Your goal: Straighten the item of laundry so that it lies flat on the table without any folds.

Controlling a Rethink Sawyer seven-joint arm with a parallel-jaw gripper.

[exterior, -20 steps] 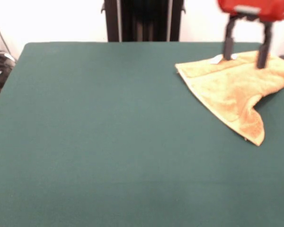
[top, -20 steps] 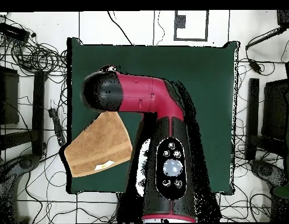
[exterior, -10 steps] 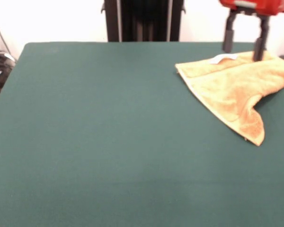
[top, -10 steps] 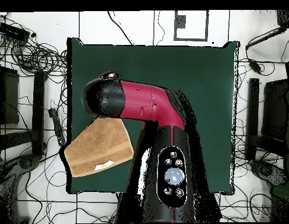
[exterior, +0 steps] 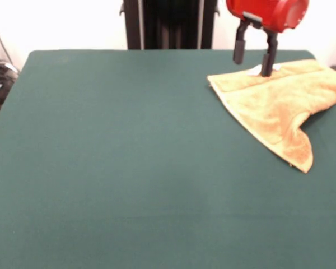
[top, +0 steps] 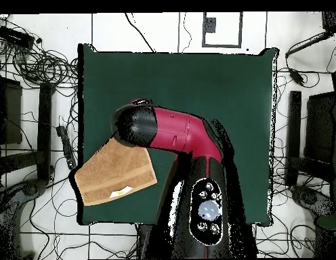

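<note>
The fingers [exterior: 239, 49] hang spread apart and empty in the front view, and I see they have moved left and back since a second ago. The gripper [exterior: 253, 56] has let nothing go and taken nothing up, so I judge the towel no flatter: it lies folded over itself, one flap doubled toward me, at the far right corner of the table [exterior: 129, 168]. The fingers hang high up by the near end of the towel, opposite the white tag.

From overhead, the arm [top: 167, 128] hides the gripper. Its dark end has moved toward the base and now covers the tip of the towel [top: 115, 175], which stays at the table's [top: 218, 81] edge nearest the robot base.
</note>
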